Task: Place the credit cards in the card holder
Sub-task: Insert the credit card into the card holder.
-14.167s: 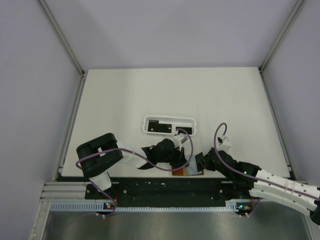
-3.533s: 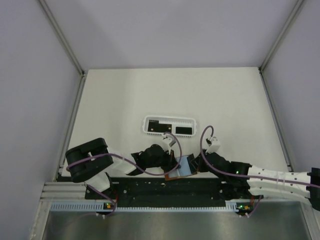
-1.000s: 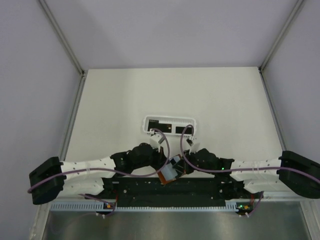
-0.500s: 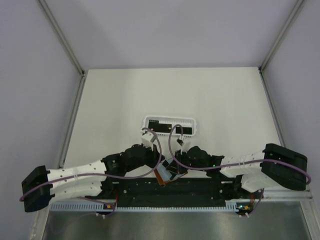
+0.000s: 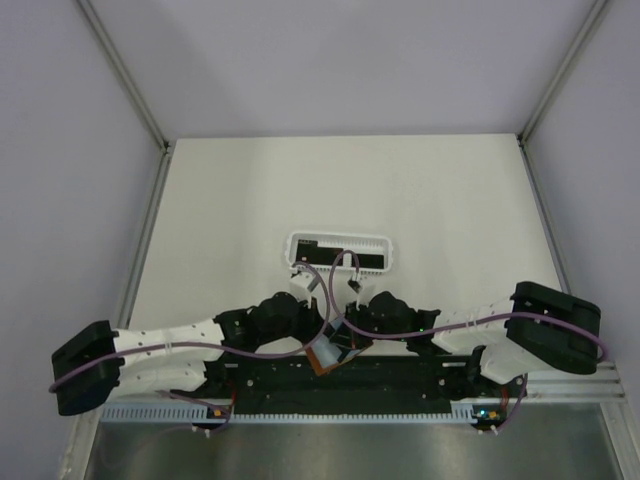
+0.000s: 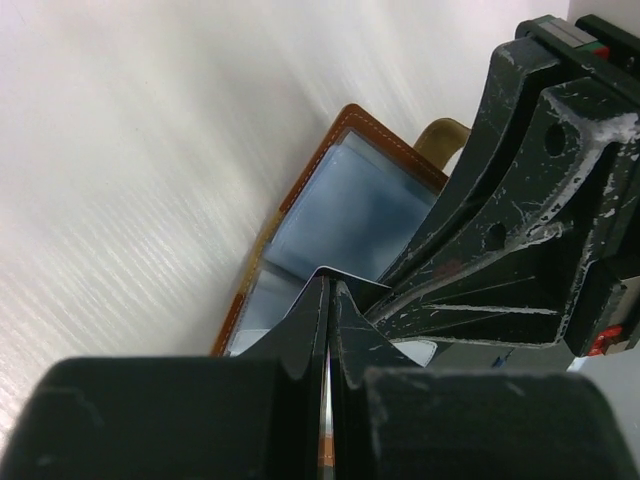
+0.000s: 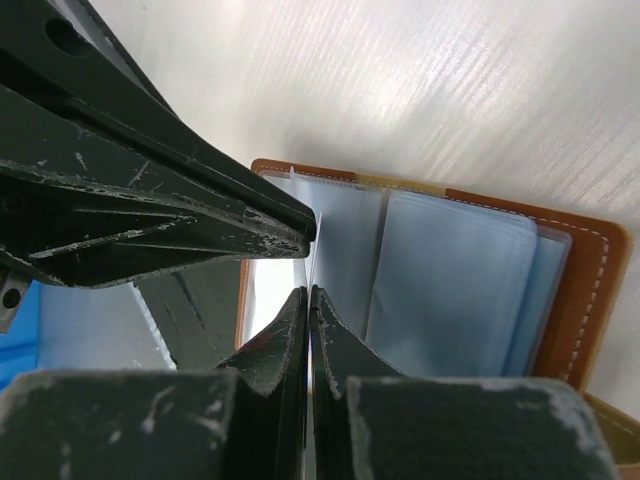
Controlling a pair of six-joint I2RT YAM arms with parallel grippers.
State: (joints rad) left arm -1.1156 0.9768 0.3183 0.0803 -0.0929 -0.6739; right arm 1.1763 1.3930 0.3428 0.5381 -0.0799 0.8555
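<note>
One brown card holder (image 7: pixel 450 270), one white basket (image 5: pixel 340 236) with seemingly two black credit cards (image 5: pixel 316 247), two arms (image 5: pixel 170 345).

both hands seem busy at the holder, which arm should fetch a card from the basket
Right, narrowly. Left hand and right hand both pinch a sleeve of the holder; the basket of cards lies ahead, slightly to the right.

Pale cream bench (image 5: pixel 400 190) boxed in by plain lilac-grey walls (image 5: pixel 340 60), grey metal frame posts (image 5: pixel 125 75) running up the back corners, a black strip and white toothed rail (image 5: pixel 330 410) along the near edge, dull metal sheet (image 5: pixel 340 450) below, soft even light.
</note>
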